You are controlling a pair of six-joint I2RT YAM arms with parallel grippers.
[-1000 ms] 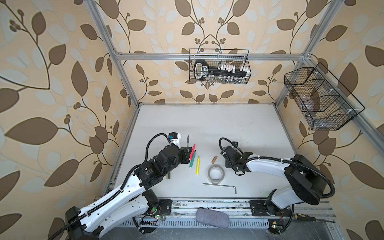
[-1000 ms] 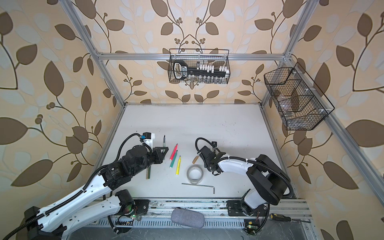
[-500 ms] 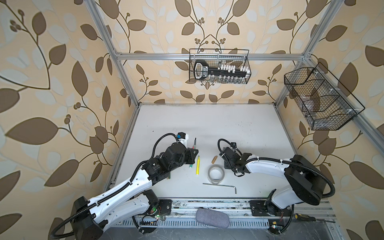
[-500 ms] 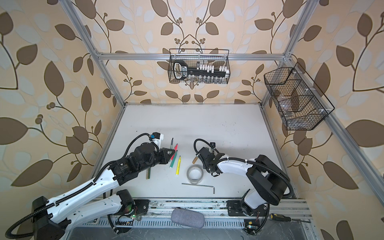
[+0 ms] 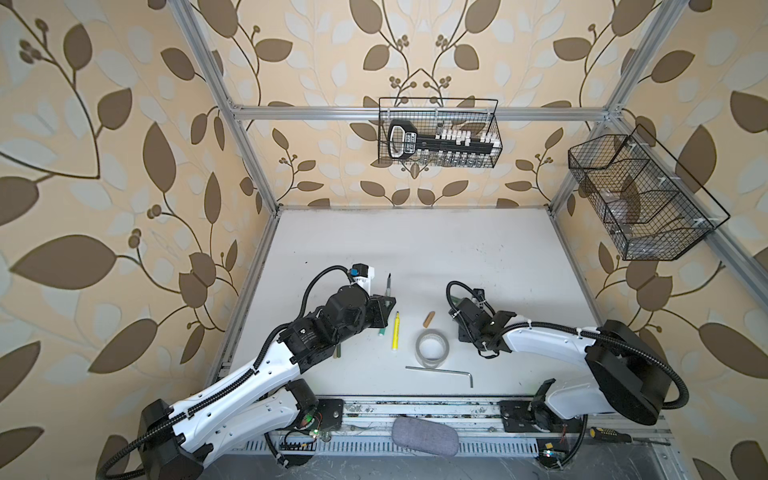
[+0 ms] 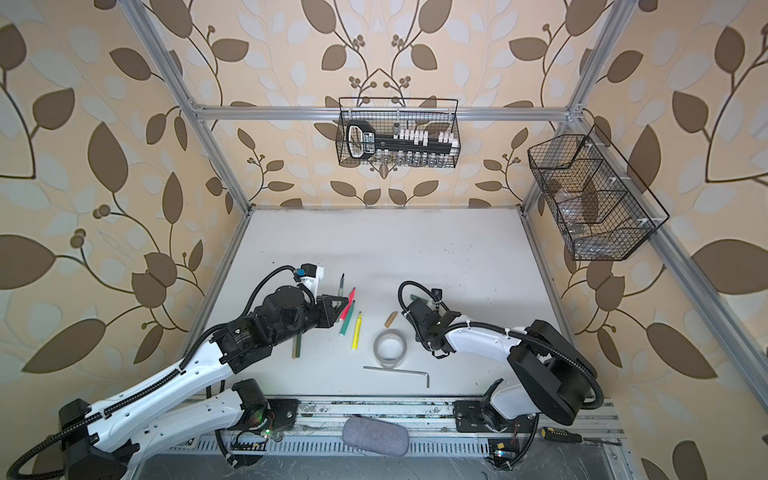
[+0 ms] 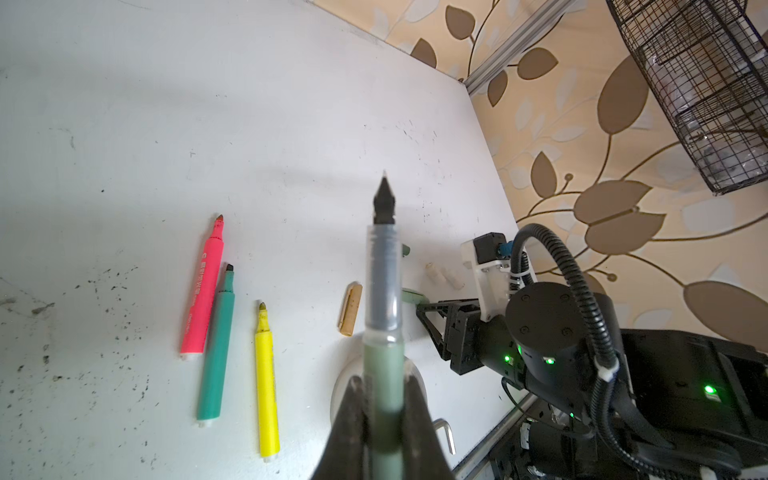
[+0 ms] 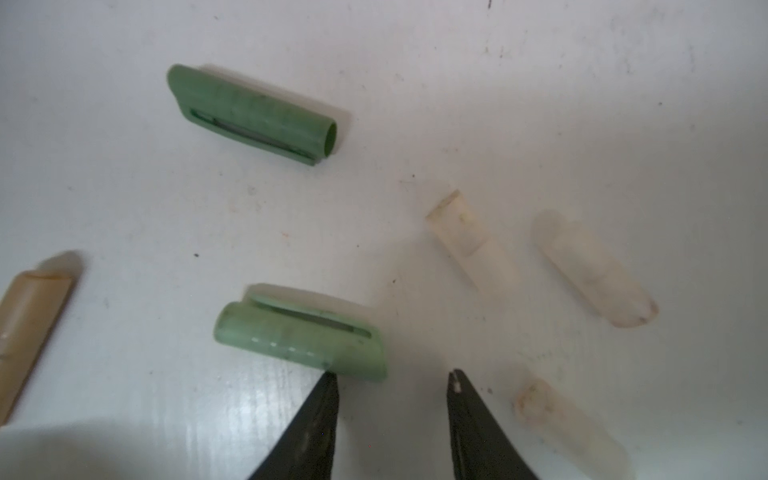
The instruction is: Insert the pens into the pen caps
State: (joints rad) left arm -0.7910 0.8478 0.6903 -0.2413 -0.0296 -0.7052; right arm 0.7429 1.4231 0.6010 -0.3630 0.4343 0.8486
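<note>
My left gripper [image 7: 382, 386] is shut on a grey-green pen [image 7: 382, 291], whose dark tip points away from me; both top views show the pen [image 5: 389, 283] [image 6: 342, 284]. The pink marker [image 7: 203, 286], green marker [image 7: 216, 345] and yellow marker [image 7: 266, 382] lie side by side on the table. My right gripper [image 8: 392, 374] stands open just above the table with nothing between its fingers, and one fingertip [image 8: 328, 382] is at the edge of a light green cap [image 8: 299, 332]. Around it lie a darker green cap [image 8: 253, 114], a tan cap [image 8: 29, 316] and three whitish caps [image 8: 469, 237] [image 8: 594, 270] [image 8: 569, 432].
A roll of clear tape [image 5: 432, 348] and a silver hex key [image 5: 440, 370] lie near the front between the arms. An olive pen [image 6: 296, 347] sticks out from under the left arm. A grey pouch [image 5: 426, 436] rests on the front rail. Wire baskets [image 5: 438, 133] [image 5: 640, 203] hang on the walls.
My left gripper has carried the grey-green pen to the right, over the markers. The right arm has moved a little to the right.
</note>
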